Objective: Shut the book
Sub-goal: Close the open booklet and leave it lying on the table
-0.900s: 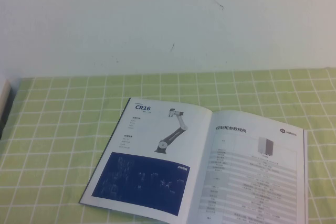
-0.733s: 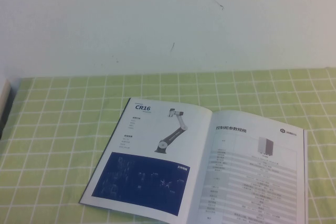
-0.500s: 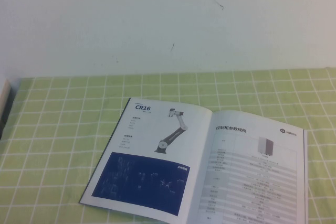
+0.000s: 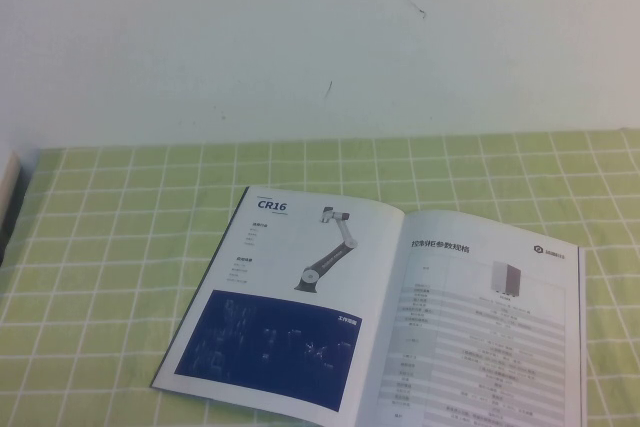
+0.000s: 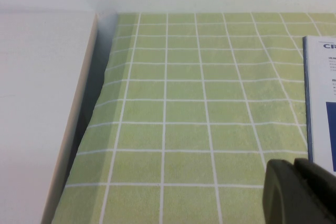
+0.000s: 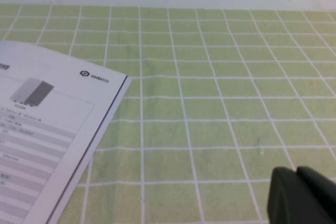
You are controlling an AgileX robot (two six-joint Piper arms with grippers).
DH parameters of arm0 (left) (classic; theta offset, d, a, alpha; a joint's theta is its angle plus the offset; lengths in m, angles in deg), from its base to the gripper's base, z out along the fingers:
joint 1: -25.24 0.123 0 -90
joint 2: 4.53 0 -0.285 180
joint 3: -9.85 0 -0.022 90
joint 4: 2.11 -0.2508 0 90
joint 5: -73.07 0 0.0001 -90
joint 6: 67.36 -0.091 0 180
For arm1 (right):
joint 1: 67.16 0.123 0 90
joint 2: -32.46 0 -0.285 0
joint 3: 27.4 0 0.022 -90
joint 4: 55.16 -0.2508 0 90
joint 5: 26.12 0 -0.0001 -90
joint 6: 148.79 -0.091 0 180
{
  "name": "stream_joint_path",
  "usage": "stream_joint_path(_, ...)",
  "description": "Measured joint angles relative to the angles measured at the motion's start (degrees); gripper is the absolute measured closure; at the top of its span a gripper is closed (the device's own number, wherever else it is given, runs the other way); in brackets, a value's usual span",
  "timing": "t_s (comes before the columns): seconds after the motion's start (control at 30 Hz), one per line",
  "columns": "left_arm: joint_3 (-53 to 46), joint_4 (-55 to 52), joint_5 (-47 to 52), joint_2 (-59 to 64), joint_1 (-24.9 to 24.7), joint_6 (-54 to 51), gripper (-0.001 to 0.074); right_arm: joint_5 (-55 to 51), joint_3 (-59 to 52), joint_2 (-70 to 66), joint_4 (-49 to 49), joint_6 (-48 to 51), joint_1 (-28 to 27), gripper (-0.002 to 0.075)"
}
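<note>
Nothing has shifted since the earlier high-view pictures: the thin, white-paged paperback book (image 4: 380,317) lies in the same spot, flat and wide open. Neither arm appears in the high view.

The book rests on a light-green cloth with a white grid pattern (image 4: 120,247). Its lower part runs out of the high view's bottom edge. Its left page (image 4: 285,297) carries the heading "CR16", a drawing of a robot arm and, below that, a dark-blue picture panel (image 4: 268,347). Its right page (image 4: 490,337) shows a small grey box and a table of fine print. Beyond the book's far edge the cloth carries on to a plain white wall (image 4: 300,47).

Only a dark corner of the left gripper (image 5: 295,195) shows, in its own wrist view. It hangs over bare cloth just beside the book's left edge — how wide it stands is not visible, and nothing can be seen in its hold. Farther out from the book on that side, a pale flat board (image 5: 42,103) borders the cloth.

The right gripper (image 6: 302,198) likewise shows only as a dark corner, over bare cloth off the book's right side and apart from the right page's corner. Its opening is hidden too, and no object can be seen in its grasp.
</note>
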Motion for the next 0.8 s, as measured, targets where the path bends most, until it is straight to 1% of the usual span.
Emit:
stream_joint_path(0.5,0.0,0.0,-0.47,0.0,0.0,0.0,0.0738,0.11,0.0,0.0,0.11,0.0,0.0,0.0729)
stream_joint_path(0.57,-0.28,0.0,-3.03,0.0,0.0,0.0,0.0738,1.14,0.0,0.0,0.11,0.0,0.0,0.0729)
stream_joint_path(0.63,-0.38,0.0,-6.06,0.0,0.0,0.0,0.0738,4.35,-0.42,0.0,0.11,0.0,0.0,0.0729)
stream_joint_path(0.67,-0.38,0.0,-9.65,0.0,0.0,0.0,0.0738,6.25,-0.5,0.0,0.11,0.0,0.0,0.0729)
stream_joint_path(0.8,-0.38,0.0,-22.93,0.0,0.0,-0.05,0.0738,20.09,-0.5,0.0,0.11,0.0,0.0,0.0729)
